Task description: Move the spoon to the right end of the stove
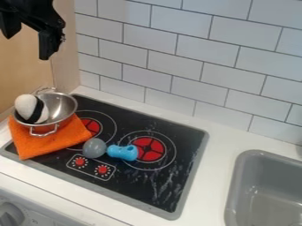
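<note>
My gripper point(27, 46) hangs at the upper left, high above the pot and the stove, its two fingers spread with nothing between them. On the black stove point(154, 187) lies the spoon point(122, 152), with a blue handle and a rounded grey head. Its head points left, beside the orange cloth, and its handle reaches the edge of the right red burner.
A small metal pot point(59, 106) holding a white and black object point(28, 108) rests on an orange cloth point(44, 145) at the stove's left. A tiled wall point(177, 84) runs behind. At the right is a grey sink point(236, 185).
</note>
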Robot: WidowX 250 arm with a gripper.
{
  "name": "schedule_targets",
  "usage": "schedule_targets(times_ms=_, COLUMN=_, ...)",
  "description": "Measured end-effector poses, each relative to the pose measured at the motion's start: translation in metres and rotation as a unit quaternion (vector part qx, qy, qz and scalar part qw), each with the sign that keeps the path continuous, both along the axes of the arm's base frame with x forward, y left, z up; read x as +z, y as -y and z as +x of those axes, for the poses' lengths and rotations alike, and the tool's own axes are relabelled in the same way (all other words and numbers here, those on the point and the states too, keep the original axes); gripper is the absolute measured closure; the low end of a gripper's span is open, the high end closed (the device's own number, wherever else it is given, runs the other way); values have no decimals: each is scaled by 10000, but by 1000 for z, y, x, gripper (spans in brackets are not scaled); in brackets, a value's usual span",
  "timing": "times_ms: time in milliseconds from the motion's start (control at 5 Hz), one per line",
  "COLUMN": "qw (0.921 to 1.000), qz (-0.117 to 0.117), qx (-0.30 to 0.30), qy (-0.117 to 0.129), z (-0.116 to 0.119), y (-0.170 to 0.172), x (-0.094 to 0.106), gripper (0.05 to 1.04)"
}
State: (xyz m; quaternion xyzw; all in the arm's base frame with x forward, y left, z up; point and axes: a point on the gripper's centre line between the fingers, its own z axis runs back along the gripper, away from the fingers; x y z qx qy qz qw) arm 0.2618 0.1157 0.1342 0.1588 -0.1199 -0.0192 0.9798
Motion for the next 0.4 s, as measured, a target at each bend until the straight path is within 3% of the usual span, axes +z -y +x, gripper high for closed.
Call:
schedule_targets(times_ms=200, qw=9995, qz=-72, qx=-9, qy=-293, z=-10, y=2, x=-15, gripper=85)
schedule_targets(times_ms=400, qw=9966, qz=165, qx=-464, qy=-660, z=-12, y=6, x=-18, gripper=85)
